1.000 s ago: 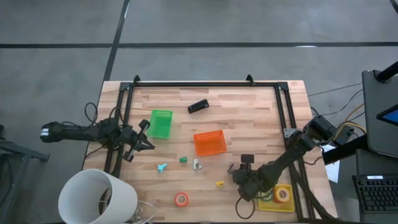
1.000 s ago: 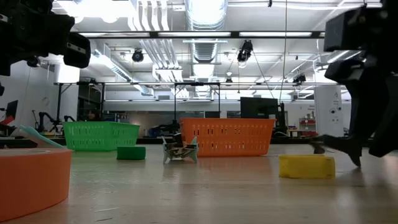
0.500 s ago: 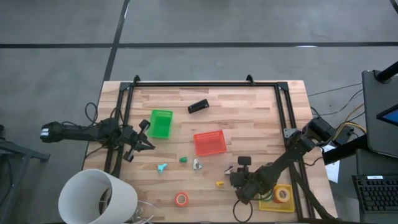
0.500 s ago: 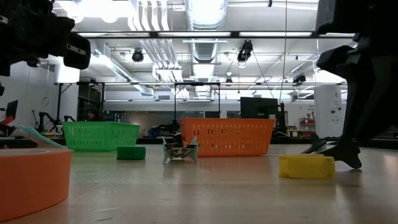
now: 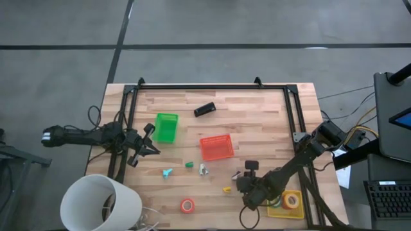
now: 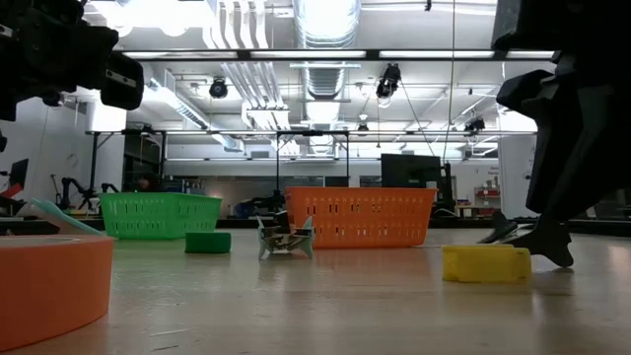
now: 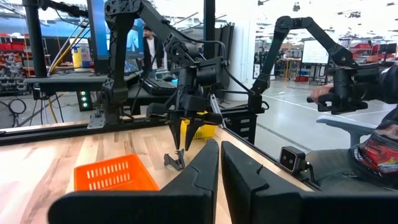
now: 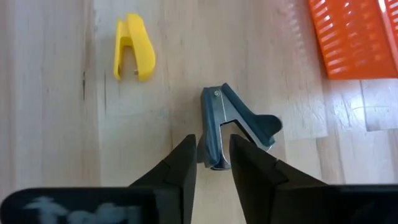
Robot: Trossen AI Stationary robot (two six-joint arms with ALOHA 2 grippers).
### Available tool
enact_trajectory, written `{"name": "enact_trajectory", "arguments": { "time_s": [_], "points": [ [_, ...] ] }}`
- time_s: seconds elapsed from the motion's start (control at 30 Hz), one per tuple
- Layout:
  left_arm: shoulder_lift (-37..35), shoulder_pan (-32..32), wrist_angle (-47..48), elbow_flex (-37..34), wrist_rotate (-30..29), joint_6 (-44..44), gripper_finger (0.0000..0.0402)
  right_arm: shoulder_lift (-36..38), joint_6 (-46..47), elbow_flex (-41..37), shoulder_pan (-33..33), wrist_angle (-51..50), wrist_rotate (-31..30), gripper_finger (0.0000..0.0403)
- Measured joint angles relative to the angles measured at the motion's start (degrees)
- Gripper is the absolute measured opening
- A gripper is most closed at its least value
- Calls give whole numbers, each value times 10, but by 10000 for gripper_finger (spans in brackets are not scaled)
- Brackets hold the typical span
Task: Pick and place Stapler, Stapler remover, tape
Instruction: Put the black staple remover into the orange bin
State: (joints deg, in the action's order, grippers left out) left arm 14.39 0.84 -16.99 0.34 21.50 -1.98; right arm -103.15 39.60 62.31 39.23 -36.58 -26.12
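High view: the left gripper waits at the table's 9 o'clock edge beside the green bin. The right gripper hangs low toward 5 o'clock over a dark remover, just past the orange bin. The stapler lies toward 12 o'clock; orange tape sits at 6 o'clock.

Low view: a yellow remover sits beside the right arm.

Left wrist view: its fingers are nearly together, holding nothing.

Right wrist view: 2 fingers straddle the grey remover's end, slightly apart.

right gripper raised slightly and shifted left over grey staple remover, jaws straddling it
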Motion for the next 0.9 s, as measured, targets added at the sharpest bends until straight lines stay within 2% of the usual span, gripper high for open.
{"name": "enact_trajectory", "arguments": {
  "time_s": [0.2,0.73,0.9],
  "points": [
    [0,0,0,0,0,0,23,0,5,-1,-1,3,0,95],
    [0,0,1,0,0,0,23,-26,3,0,-3,27,4,43],
    [0,0,1,0,0,0,23,-24,4,0,-3,27,6,16]
  ]
}}
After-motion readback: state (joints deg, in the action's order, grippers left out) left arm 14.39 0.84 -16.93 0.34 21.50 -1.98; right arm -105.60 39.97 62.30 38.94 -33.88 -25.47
